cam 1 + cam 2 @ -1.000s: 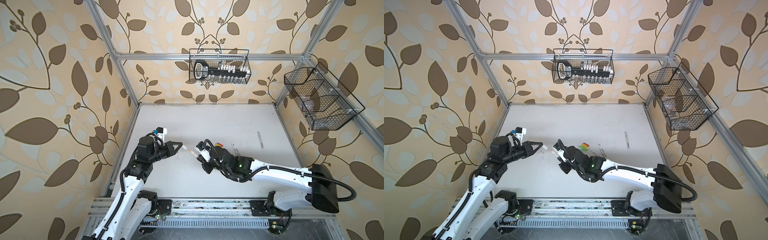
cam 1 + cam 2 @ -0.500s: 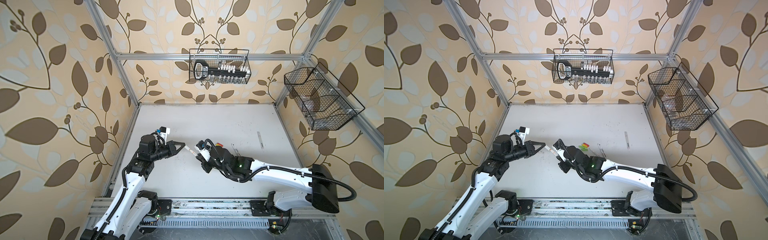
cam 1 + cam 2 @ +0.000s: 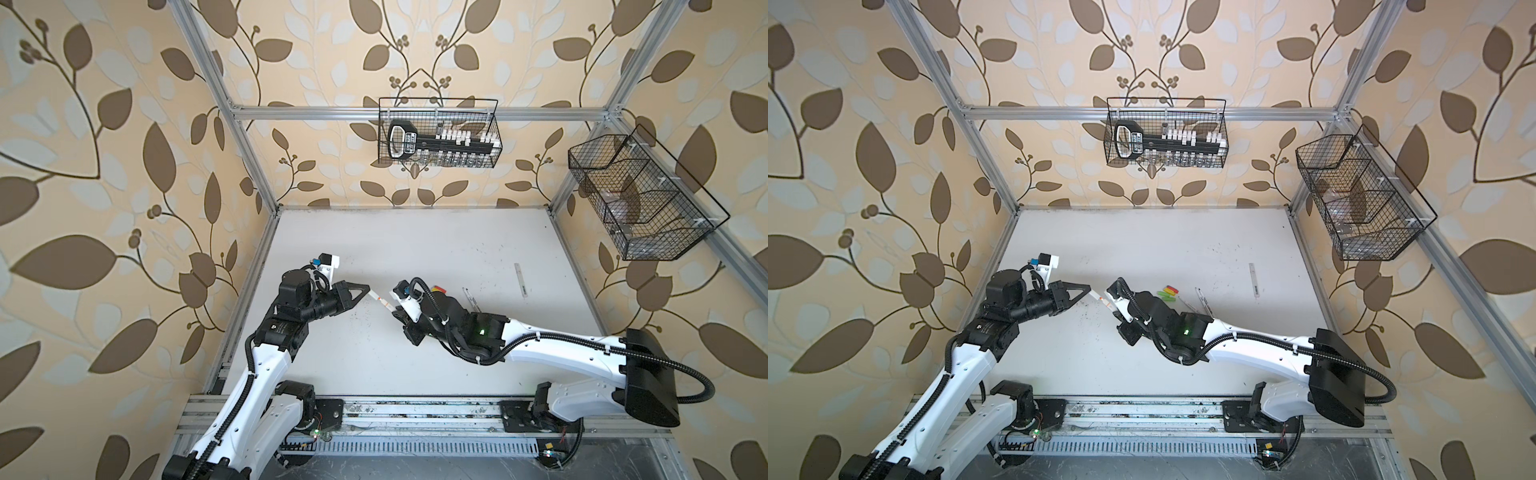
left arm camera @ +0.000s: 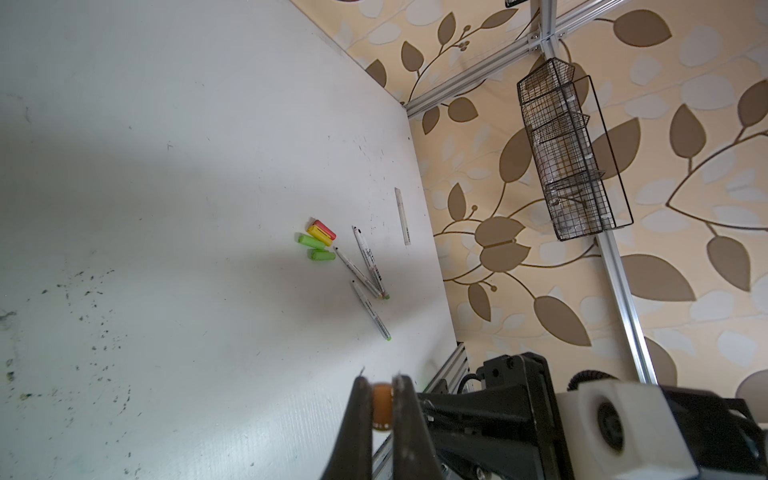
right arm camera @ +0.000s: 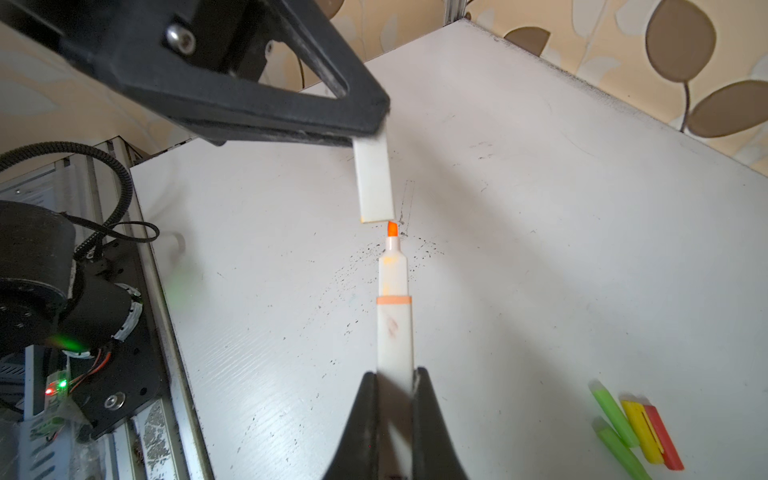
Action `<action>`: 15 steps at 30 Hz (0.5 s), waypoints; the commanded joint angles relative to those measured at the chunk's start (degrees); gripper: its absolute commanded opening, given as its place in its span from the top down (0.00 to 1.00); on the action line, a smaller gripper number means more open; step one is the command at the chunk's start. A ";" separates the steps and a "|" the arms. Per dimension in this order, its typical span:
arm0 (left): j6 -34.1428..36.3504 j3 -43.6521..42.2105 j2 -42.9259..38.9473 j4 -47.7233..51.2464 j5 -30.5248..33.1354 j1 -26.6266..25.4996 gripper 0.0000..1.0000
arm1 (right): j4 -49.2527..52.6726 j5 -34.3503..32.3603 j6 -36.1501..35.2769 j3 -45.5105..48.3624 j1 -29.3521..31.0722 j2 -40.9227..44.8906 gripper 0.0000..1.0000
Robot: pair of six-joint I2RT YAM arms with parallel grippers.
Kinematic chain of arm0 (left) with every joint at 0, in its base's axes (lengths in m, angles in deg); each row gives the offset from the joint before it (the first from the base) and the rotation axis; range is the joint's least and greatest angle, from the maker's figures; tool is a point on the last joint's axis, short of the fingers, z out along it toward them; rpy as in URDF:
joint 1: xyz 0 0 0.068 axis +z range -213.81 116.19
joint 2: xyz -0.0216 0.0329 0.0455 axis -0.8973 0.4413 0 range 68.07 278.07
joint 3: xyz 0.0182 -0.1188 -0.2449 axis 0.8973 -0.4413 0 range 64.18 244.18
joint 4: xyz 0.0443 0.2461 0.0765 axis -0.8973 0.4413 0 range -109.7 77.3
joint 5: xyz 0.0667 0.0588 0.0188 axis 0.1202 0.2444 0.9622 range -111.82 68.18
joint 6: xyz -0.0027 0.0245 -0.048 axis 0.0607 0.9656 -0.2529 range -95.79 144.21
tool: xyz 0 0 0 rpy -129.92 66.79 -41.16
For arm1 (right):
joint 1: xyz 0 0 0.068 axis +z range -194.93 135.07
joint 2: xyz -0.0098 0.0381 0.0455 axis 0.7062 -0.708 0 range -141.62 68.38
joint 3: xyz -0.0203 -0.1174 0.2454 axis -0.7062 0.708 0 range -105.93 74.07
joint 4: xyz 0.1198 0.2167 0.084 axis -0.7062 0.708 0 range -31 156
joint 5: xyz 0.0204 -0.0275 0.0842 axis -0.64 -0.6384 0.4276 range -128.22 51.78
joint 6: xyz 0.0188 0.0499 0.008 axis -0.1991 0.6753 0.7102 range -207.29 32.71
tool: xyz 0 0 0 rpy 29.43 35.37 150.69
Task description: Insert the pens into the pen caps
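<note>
My left arm has swung in toward the right one, so the gap between cap and marker has all but closed. My left gripper [image 5: 374, 124] is clamped on an off-white cap [image 5: 374, 183], whose open mouth points at the other hand. My right gripper [image 5: 395, 376] is clenched around the barrel of an off-white marker [image 5: 394, 316]. Its orange tip [image 5: 392, 228] sits just at the edge of the cap's mouth, off to one side and not centred. I cannot tell whether they touch. Both are held above the white table [image 3: 415, 249], left of its middle.

Beside my right arm lie two lime green caps [image 4: 311, 241], a yellow cap [image 4: 320, 235] and a red cap [image 4: 324, 227], packed close together. Near them are three thin white pens [image 4: 357, 270], two of them crossing. A flat, clear ruler-like strip lies apart, close to the table's right edge. Two wire baskets [image 3: 440, 133] hang on the walls, well clear of my hands.
</note>
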 commanded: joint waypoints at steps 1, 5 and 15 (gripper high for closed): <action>-0.12 -0.65 -0.08 -1.82 -1.67 0.79 1.00 | -0.68 -0.62 -0.74 0.36 0.41 1.12 0.90; -0.74 -0.60 -0.30 -2.42 -1.55 1.40 1.00 | -0.68 -0.45 -0.74 0.43 0.45 0.72 0.90; -1.67 -0.54 1.05 -4.13 -4.19 1.77 1.00 | -1.00 -0.64 -0.79 0.26 0.61 0.82 0.90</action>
